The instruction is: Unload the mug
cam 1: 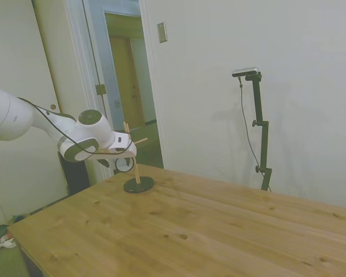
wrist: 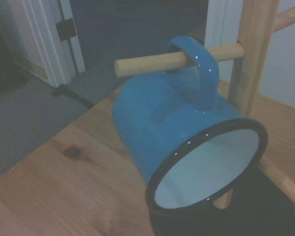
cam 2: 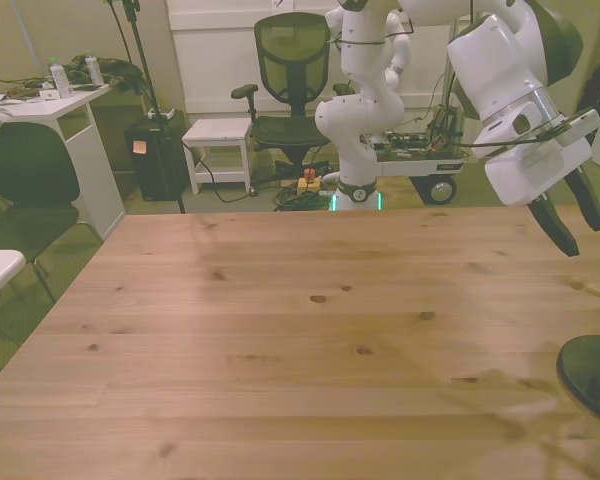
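Observation:
The blue mug (wrist: 187, 142) has a dark rim and a whitish inside. It hangs by its handle on a wooden peg (wrist: 152, 63) of the peg stand (wrist: 253, 54), mouth tilted downward. In the side view the mug (cam 1: 125, 165) hangs low on the stand (cam 1: 132, 156), above the stand's dark round base (cam 1: 139, 184). My gripper (cam 1: 112, 163) is right beside the mug on the arm's side. In the front view the gripper (cam 2: 583, 238) is open with nothing between its fingers, above the base (cam 2: 592, 375) at the right edge. The mug is out of that view.
The stand sits near the table's corner in the side view, close to the edge (cam 1: 75, 196). Beyond the table in the front view are an office chair (cam 2: 292, 70), a white stool (cam 2: 218, 132) and a white desk (cam 2: 50, 110).

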`<action>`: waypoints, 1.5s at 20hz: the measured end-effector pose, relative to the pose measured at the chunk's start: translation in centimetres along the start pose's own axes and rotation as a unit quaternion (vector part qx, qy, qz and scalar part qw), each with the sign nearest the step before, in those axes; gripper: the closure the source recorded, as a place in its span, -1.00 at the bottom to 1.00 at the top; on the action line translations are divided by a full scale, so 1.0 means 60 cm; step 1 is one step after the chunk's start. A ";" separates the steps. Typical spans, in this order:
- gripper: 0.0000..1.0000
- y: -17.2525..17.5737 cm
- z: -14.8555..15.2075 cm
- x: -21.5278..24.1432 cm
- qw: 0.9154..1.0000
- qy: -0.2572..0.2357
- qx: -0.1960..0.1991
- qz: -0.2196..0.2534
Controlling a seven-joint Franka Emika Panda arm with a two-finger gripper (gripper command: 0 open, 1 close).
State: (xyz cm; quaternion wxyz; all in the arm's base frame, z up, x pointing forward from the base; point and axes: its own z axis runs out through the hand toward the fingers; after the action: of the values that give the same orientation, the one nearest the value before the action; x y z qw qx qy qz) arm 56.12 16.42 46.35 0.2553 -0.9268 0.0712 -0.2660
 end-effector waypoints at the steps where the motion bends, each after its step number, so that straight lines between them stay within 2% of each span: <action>1: -1.00 0.002 0.002 0.001 1.000 -0.001 -0.002 0.003; 6: -1.00 0.027 0.052 0.020 1.000 -0.015 -0.017 0.015; 10: -1.00 0.022 0.091 0.020 1.000 -0.027 -0.013 0.008; 13: -1.00 -0.003 0.103 0.005 0.999 -0.034 0.007 -0.029; 16: -1.00 -0.018 0.106 -0.003 0.998 -0.020 0.031 -0.059; 20: -1.00 -0.010 0.115 0.016 0.994 0.003 0.064 -0.088; 25: -1.00 0.009 0.150 0.029 0.984 0.008 0.105 -0.145; 30: -1.00 0.016 0.172 0.016 0.978 0.002 0.113 -0.175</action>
State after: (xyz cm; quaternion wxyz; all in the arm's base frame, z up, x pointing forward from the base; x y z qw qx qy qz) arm 62.41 19.81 38.80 0.3077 -0.8896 -0.1222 -0.3147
